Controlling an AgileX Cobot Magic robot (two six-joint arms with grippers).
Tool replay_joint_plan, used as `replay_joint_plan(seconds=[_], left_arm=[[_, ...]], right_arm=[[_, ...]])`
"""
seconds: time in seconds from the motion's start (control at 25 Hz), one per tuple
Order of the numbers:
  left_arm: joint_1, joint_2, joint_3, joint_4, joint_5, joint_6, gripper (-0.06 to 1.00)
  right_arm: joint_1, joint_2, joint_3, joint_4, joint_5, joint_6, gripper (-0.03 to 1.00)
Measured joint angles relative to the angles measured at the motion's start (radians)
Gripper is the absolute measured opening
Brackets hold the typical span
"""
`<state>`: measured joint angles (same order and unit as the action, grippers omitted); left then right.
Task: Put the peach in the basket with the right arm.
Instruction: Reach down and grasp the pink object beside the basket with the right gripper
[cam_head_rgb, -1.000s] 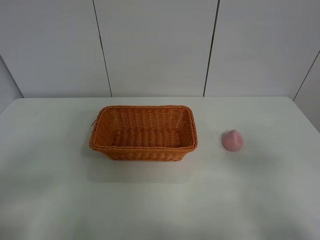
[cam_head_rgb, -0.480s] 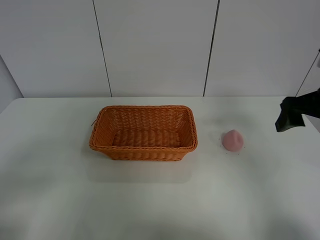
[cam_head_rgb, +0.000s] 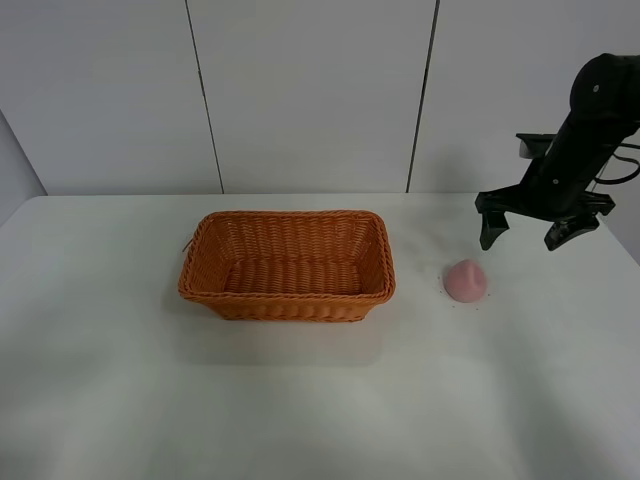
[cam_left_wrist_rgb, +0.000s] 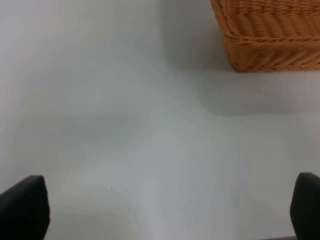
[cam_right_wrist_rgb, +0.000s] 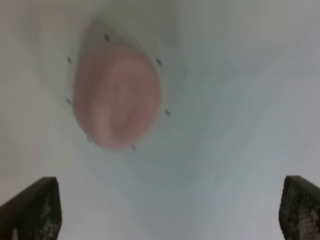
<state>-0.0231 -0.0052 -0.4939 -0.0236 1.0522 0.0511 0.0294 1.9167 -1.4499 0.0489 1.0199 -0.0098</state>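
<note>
Half a second back only the tip of the right arm (cam_head_rgb: 590, 130) poked in at the edge. Now it's swung well into view, and its pincer (cam_head_rgb: 522, 232) hangs above the tabletop (cam_head_rgb: 300, 410) at roughly 1 o'clock from the peach (cam_head_rgb: 465, 281), spread wide and holding nothing. So I'd call this the approach, with the grab not made yet. Peach hasn't budged: it's on the tabletop at 3 o'clock of the wicker basket (cam_head_rgb: 290, 307), near it but apart. It's small, matte pink and rounded with a pointed top. The right wrist cam shows it blurry with a faint crease, ahead of the open fingers. Left pincer (cam_left_wrist_rgb: 165, 210) is open too, well away from the basket.
</note>
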Motion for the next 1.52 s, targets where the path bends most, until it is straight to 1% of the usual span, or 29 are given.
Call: replay_joint_plan(seconds=[0.16, 0.32, 0.44, 0.72, 0.92, 1.16, 1.52], left_arm=[[0.0, 0.0, 0.0, 0.0, 0.0, 0.0, 0.99], [0.0, 0.0, 0.0, 0.0, 0.0, 0.0, 0.99], [0.0, 0.0, 0.0, 0.0, 0.0, 0.0, 0.99], [0.0, 0.0, 0.0, 0.0, 0.0, 0.0, 0.99], [0.0, 0.0, 0.0, 0.0, 0.0, 0.0, 0.99], [0.0, 0.0, 0.0, 0.0, 0.0, 0.0, 0.99], [0.0, 0.0, 0.0, 0.0, 0.0, 0.0, 0.99]], right_arm=[[0.0, 0.079, -0.056, 0.054, -0.005, -0.026, 0.67], [0.0, 0.094, -0.061, 0.066, -0.01, -0.045, 0.67], [0.011, 0.097, -0.061, 0.064, -0.024, -0.048, 0.67], [0.079, 0.103, -0.061, 0.038, -0.043, -0.043, 0.67], [0.082, 0.14, -0.061, 0.013, -0.066, -0.018, 0.67], [0.082, 0.178, -0.062, 0.013, -0.135, 0.003, 0.67], [0.079, 0.254, -0.067, 0.018, -0.163, 0.023, 0.67]])
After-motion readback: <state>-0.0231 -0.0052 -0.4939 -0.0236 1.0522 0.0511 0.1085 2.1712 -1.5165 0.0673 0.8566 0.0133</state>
